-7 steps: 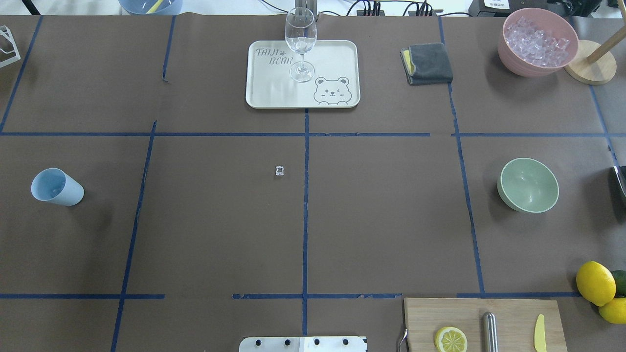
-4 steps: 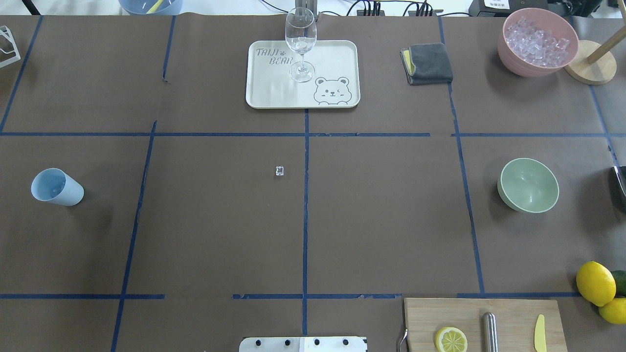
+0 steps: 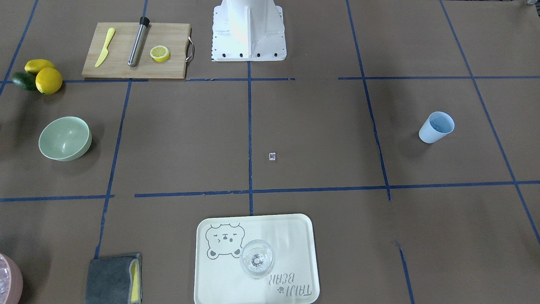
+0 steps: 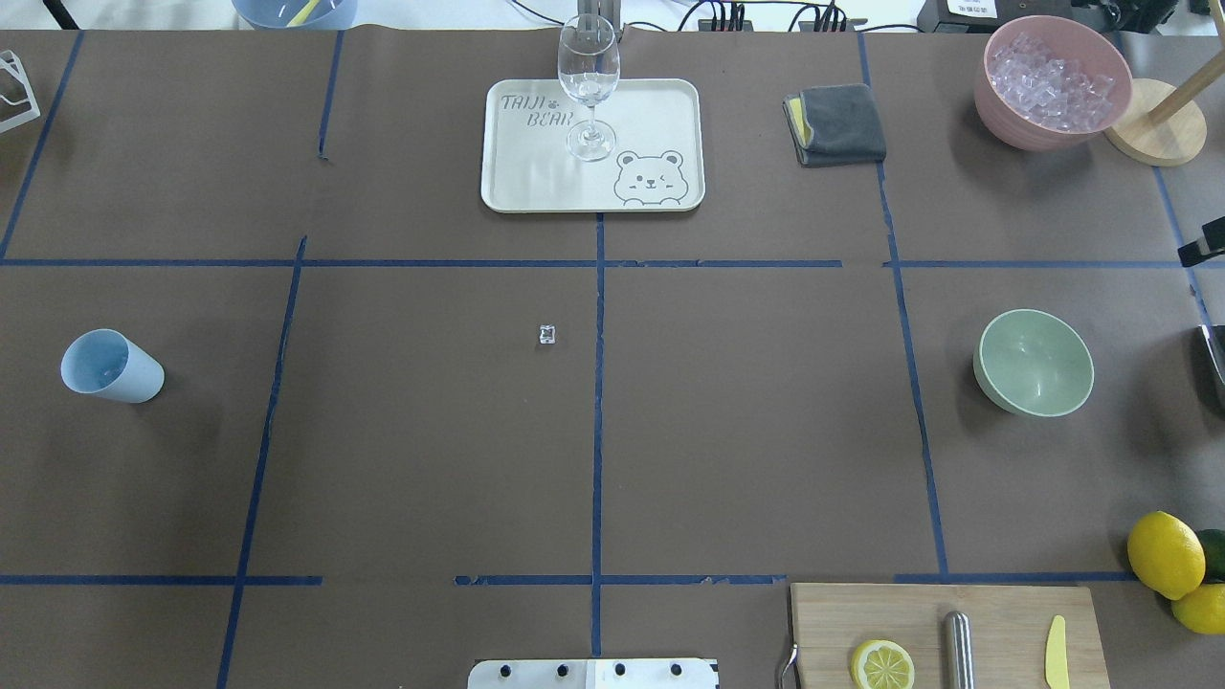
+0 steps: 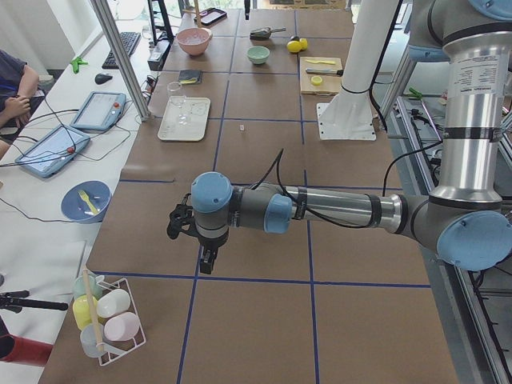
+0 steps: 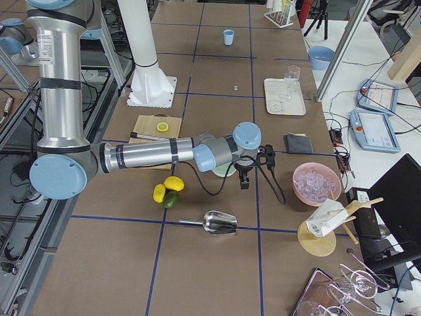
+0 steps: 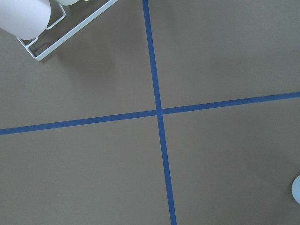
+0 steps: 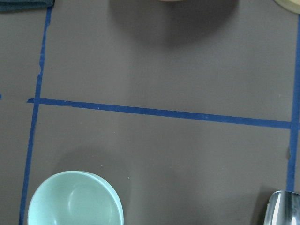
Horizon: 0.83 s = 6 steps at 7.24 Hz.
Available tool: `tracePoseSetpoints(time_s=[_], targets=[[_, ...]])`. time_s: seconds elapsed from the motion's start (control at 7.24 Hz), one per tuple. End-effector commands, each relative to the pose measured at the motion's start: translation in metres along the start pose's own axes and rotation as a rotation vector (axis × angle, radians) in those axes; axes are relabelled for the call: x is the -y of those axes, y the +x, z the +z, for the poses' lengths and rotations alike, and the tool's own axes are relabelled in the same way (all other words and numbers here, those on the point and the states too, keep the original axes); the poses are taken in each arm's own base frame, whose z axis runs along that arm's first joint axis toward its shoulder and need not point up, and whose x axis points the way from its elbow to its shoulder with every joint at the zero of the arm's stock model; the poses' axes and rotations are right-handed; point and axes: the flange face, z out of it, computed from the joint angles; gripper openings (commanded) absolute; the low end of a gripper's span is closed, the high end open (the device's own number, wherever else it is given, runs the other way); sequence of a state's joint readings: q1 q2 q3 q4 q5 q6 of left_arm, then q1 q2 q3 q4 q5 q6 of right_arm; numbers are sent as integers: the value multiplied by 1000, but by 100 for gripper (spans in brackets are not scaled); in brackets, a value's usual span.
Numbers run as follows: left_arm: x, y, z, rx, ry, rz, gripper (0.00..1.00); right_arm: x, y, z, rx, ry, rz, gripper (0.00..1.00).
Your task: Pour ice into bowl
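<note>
A small dark part (image 4: 1204,254) pokes in at the right edge of your overhead view; it was not there a moment ago. Nothing else moved. The ice (image 4: 1048,77) lies heaped in the pink container (image 4: 995,105), apart from the green bowl (image 4: 1034,362). The right pincer (image 6: 245,182) hangs near both, the left pincer (image 5: 206,260) far off. You cannot tell if either is wide or narrow.

Glass (image 4: 588,77) upright on tray (image 4: 660,115). Blue cup (image 4: 110,366) at left. Lone cube (image 4: 546,334) near tabletop (image 4: 431,450) centre. Folded cloth (image 4: 837,124) right of tray.
</note>
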<state>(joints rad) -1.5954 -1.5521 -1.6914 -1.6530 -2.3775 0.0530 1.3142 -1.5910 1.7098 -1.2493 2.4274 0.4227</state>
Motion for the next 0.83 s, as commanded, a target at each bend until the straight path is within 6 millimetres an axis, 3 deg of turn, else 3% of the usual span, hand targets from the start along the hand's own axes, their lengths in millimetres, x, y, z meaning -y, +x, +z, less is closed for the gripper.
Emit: tracePoseSetpoints(time_s=[0.0,0.41,0.55,0.69], targets=[[2,22,-23,9,55,56,100,-34,-41,75,-23,62,64,100],[9,60,-60,21,141,77,100,-74,-65,129,4,48,110,100],[4,65,-64,32,197,50,100,-87,-57,136,-16,30,111,100],[-10,72,-55,11,265,24,100,-99,-45,136,-30,14,118,99]])
